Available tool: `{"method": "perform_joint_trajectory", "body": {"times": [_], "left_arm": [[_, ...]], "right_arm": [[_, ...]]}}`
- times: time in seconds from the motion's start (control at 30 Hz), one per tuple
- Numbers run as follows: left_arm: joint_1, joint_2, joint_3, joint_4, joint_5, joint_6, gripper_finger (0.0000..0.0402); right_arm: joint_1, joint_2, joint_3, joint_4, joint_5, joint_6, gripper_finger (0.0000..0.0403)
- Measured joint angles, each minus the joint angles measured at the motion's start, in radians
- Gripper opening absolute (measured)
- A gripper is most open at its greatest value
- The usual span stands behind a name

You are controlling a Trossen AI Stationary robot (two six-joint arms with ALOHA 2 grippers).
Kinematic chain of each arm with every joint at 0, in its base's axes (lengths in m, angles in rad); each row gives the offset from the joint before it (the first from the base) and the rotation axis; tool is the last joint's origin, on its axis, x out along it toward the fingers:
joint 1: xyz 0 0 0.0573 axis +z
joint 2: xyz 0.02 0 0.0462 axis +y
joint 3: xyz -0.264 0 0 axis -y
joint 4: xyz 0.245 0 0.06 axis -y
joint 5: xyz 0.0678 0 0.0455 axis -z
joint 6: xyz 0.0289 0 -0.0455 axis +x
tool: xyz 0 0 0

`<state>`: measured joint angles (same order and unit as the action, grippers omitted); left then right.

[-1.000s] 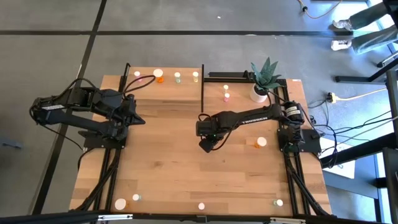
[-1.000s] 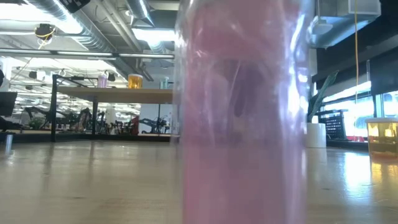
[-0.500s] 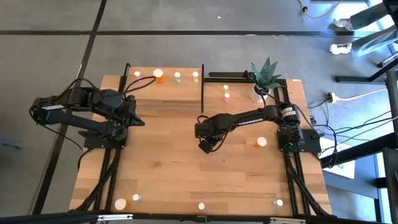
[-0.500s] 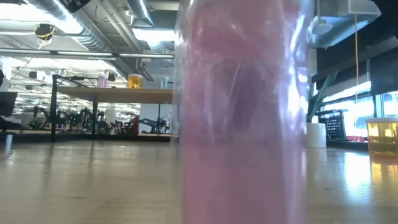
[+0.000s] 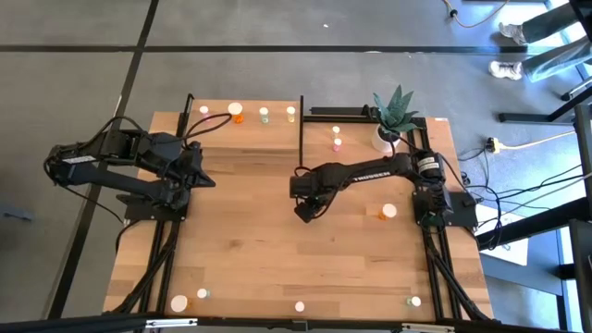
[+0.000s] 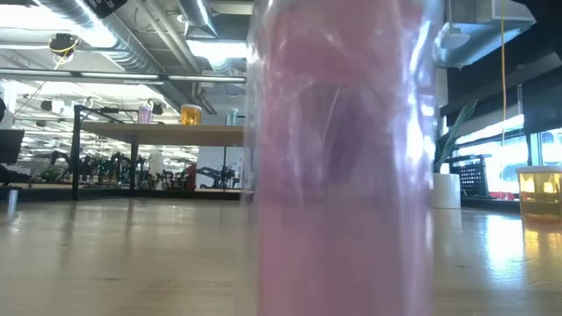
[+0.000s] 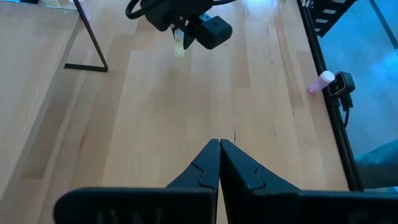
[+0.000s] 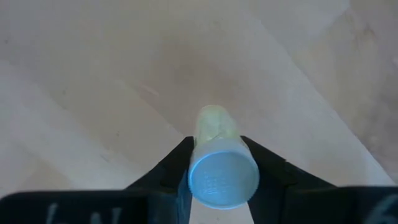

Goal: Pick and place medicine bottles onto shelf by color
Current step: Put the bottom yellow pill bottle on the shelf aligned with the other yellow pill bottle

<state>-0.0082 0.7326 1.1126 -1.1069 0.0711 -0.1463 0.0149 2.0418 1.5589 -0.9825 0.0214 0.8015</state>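
A: Right gripper (image 5: 302,211), doing what?
B: Pinching 1 yellowish bottle (image 8: 217,163) between both fingers (image 8: 171,171), just under its white cap, body pointing down at the bare tabletop (image 5: 250,240). Held over the table's middle, near the front corner post of the shelf (image 5: 277,139).
A: Why gripped so high?
B: Probably to leave the base free for standing it upright on the shelf.
A: Destination?
B: Judging by colour, next to the pale yellowish bottle (image 5: 264,114) at the shelf's far edge, apart from the orange-bodied bottle (image 5: 237,117) there.
A: Left gripper (image 7: 219,163)?
B: Pressed together, empty, parked at the table's left side by the shelf. Likely kept back to leave the way clear.
A: Other bottles?
B: 1 orange bottle (image 5: 386,212) right of the carrying arm. 2 small ones (image 5: 336,139) near the plant pot (image 5: 383,140). Several along the front edge (image 5: 299,306). 1 pink bottle (image 6: 342,175) right in front of the low camera.
A: Risk?
B: Clipping the black post on approach. Worth lifting well clear first.
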Motion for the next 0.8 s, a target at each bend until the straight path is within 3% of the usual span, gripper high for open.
{"method": "perform_joint_trajectory", "body": {"times": [0.63, 0.8], "left_arm": [[0.0, 0.0, 0.0, 0.0, 0.0, 0.0, 0.0002], [0.0, 0.0, 0.0, 0.0, 0.0, 0.0, 0.0001]], "right_arm": [[-0.006, 0.0, 0.0, 0.012, -0.016, 0.002, 0.011], [-0.006, 0.0, 0.0, 0.026, -0.016, 0.006, 0.0127]]}}
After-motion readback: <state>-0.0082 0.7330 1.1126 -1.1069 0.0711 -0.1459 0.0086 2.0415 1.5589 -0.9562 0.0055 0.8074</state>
